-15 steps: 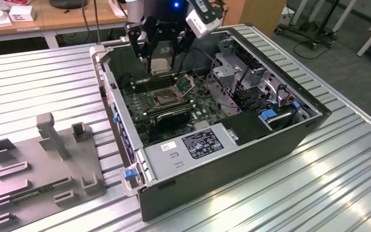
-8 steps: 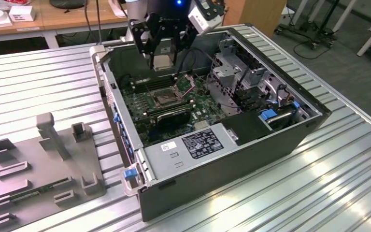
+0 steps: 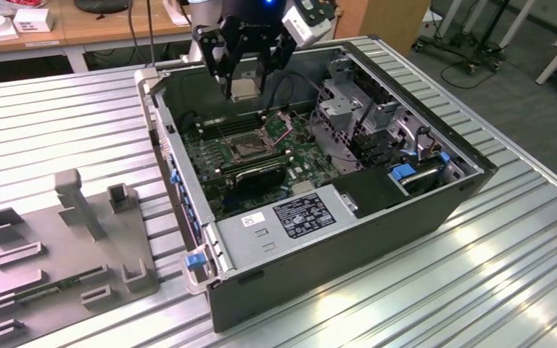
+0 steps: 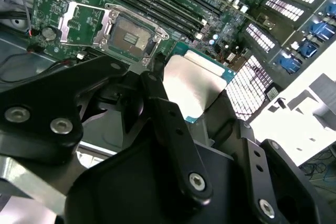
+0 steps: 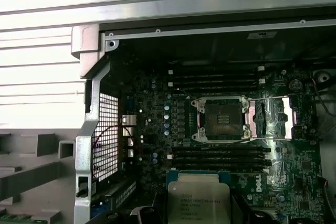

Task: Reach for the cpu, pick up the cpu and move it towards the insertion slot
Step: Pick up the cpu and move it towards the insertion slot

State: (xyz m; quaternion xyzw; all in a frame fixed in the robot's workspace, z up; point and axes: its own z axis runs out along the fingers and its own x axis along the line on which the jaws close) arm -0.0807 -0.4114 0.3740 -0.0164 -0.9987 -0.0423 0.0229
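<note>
Item: your gripper (image 3: 244,87), fingers (image 4: 173,129) pinching the cpu (image 4: 195,83), held above the open computer case (image 3: 356,217); insertion slot (image 5: 219,119) lies uncovered below.

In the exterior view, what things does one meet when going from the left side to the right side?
Grey fixture block → blue latch → claw holding the cpu, above the open case → insertion slot → drive cage → blue tab → floor.
</note>
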